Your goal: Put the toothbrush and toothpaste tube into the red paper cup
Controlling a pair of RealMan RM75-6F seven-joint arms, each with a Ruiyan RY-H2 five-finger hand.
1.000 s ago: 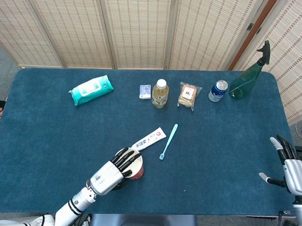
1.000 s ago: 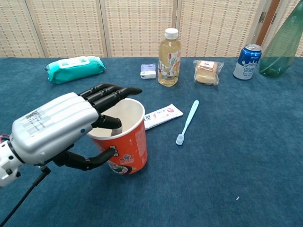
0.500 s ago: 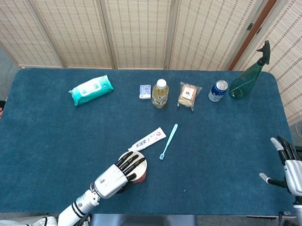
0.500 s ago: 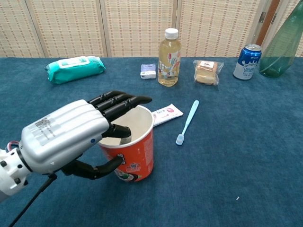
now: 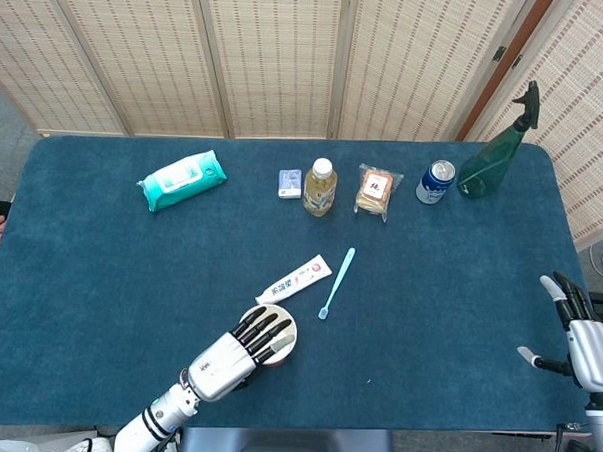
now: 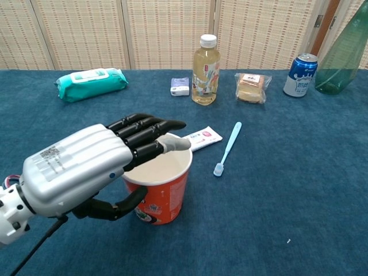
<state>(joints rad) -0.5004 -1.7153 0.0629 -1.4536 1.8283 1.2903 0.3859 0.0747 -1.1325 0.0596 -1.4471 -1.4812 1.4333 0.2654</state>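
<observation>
My left hand (image 6: 86, 167) is letting go of the red paper cup (image 6: 164, 195) at its left side, fingers over the rim and thumb around the wall. In the head view the hand (image 5: 228, 355) covers most of the cup (image 5: 282, 337) near the table's front edge. The cup stands upright and looks empty inside. The white toothpaste tube (image 5: 297, 279) (image 6: 202, 138) lies flat just beyond the cup. The light blue toothbrush (image 5: 337, 282) (image 6: 227, 148) lies beside it to the right. My right hand (image 5: 582, 338) hangs open off the table's right edge.
Along the back stand a teal wipes pack (image 5: 182, 179), a small white box (image 5: 289, 182), a yellow drink bottle (image 5: 319, 187), a wrapped snack (image 5: 377, 191), a blue can (image 5: 435, 181) and a green spray bottle (image 5: 495, 159).
My left hand has carried the cup nearer to the table's front edge and a little to the right. Toothpaste, toothbrush and right hand have stayed put.
</observation>
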